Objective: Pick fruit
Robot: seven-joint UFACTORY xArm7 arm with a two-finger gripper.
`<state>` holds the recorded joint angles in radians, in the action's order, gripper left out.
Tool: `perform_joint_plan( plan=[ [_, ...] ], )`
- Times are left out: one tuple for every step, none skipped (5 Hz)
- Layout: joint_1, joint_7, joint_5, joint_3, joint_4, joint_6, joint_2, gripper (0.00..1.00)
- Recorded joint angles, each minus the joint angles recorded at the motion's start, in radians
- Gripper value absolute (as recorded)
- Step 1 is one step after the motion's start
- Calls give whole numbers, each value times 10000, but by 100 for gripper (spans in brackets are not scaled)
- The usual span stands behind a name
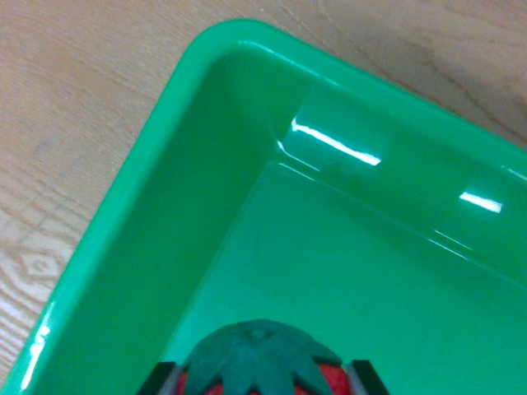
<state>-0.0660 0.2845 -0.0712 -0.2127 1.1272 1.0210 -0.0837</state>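
**Green bin, strawberry in the tool at the bottom edge**

Wood-grain counter (74,123) fills the upper left of the frame and runs along the top to the upper right, pale tan with darker streaks and a faint diamond-shaped mark at the far left. Set on it is a glossy green plastic bin (123,197), seen from above and at an angle, so that its rounded corner sits at the upper middle of the frame. From that corner one rim slants down to the lower left corner of the picture, the other slants down to the right edge. Inside the rim, the steep left wall drops to a lighter green floor that takes up the centre and right of the frame; that floor shows bare. Bright white glints of light lie on the far wall right of centre and again near the right edge.

At the bottom middle, the strawberry (259,362) pokes into the frame: a dark green leafy cap with pointed lobes on top, red flesh showing at either side below it. The tool (262,380) is clenched on it, one dark finger (160,380) pressed to the fruit's left side and the other to its right, both cut off by the bottom edge. The fruit sits over the bin's floor, near the left wall; whether it touches the floor cannot be told.
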Motion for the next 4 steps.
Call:
perform_joint_plan(
  plan=[
    [0,0,0,0,0,0,0,100],
    [19,2,-35,-7,247,453,209,100],
    [19,2,-35,-7,247,453,209,100],
    [38,4,-69,-14,489,897,414,100]
  ],
)
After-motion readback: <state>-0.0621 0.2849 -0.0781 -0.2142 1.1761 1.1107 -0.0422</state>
